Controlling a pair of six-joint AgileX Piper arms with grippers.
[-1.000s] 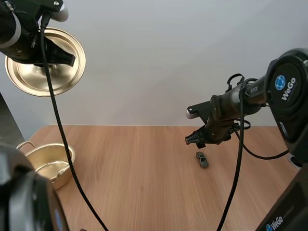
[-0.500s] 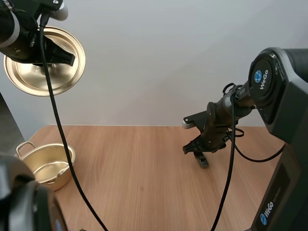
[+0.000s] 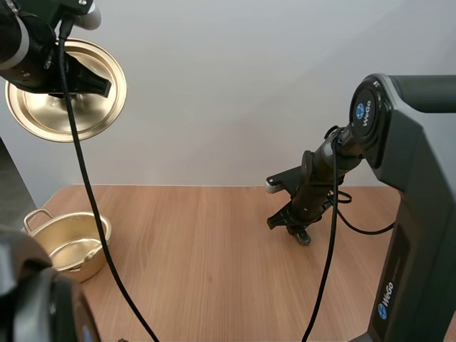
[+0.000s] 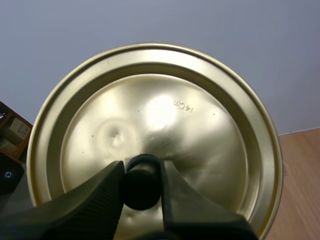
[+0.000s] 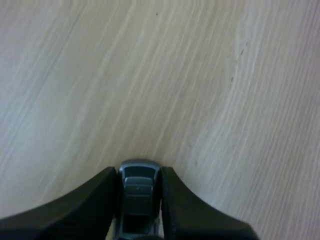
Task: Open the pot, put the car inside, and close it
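High view: at upper left the left hand (image 3: 89,82) holds the lid (image 3: 43,114) aloft; the pot (image 3: 105,229) sits open at lower left of the desk (image 3: 199,271), apparently empty; right of centre the right hand (image 3: 291,225) is down on the car (image 3: 303,239). Left wrist view: fingers pinch the lid's knob (image 4: 141,181). Right wrist view: fingers press the car's sides, the car resting on the desk; this is the grasping step, I judge; next it needs lifting and carrying to the pot.

Lid stamp: "14cm", upside down, on outer face of the round gold-coloured metal lid (image 4: 210,150) | Arm brand: "WeGo" in white beside a round blue badge, twice on the black right arm housing (image 3: 410,178), at upper joint and lower column
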